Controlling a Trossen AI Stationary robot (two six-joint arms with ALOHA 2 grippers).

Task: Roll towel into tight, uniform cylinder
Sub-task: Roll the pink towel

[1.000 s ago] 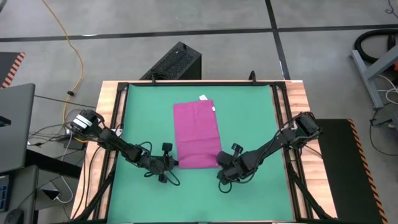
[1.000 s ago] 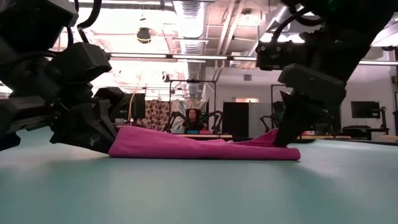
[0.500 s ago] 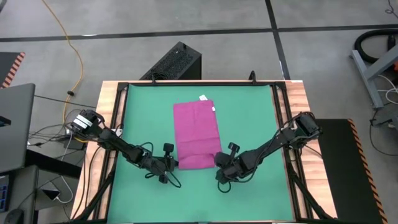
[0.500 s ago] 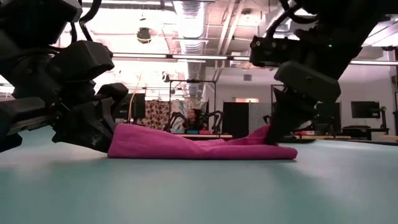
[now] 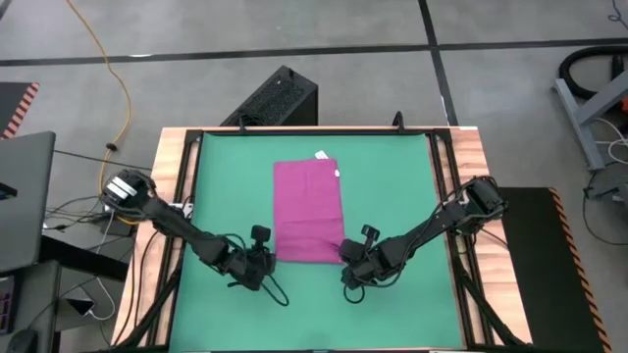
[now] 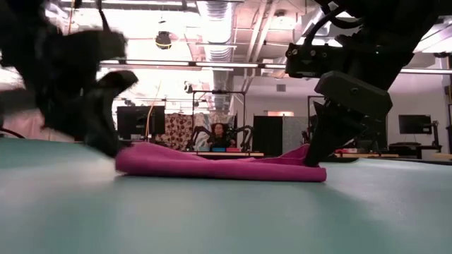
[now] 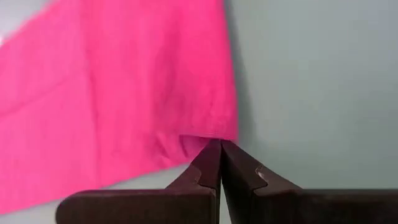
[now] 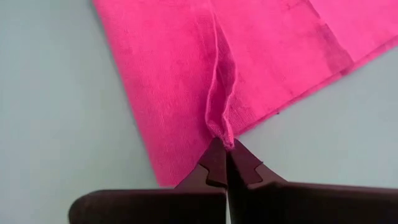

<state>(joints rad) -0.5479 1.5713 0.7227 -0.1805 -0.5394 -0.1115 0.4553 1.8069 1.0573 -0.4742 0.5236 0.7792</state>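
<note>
Towel: the towel (image 5: 309, 212) lies flat and unrolled on the green mat (image 5: 392, 196), a long pink rectangle near the mat's middle, running from the far side toward the arms.
White tag: the white tag (image 5: 321, 154) sits at the towel's far edge, away from both grippers.
Left gripper: the left gripper (image 5: 267, 260) is down at the towel's near left corner; in the left wrist view its fingers (image 7: 209, 163) are pressed together with the pink edge (image 7: 124, 99) pinched at their tips.
Right gripper: the right gripper (image 5: 345, 257) is at the towel's near right corner; the right wrist view shows the tips closed tight on a small raised pleat of cloth (image 8: 221, 118).
Near edge: in the low view the towel (image 6: 219, 164) stays low on the mat, its right end lifted slightly where the right gripper (image 6: 319, 152) holds it.
Left arm: the left arm (image 6: 70, 85) is blurred and reaches to the towel's left end in the low view.
Around the mat: a wooden table rim (image 5: 172, 157) frames it, a black box (image 5: 275, 98) stands on the floor beyond the far edge, and a yellow cable (image 5: 103, 59) trails across the floor further out.
Background: a person (image 6: 217, 134) sits far behind the towel in the room.
</note>
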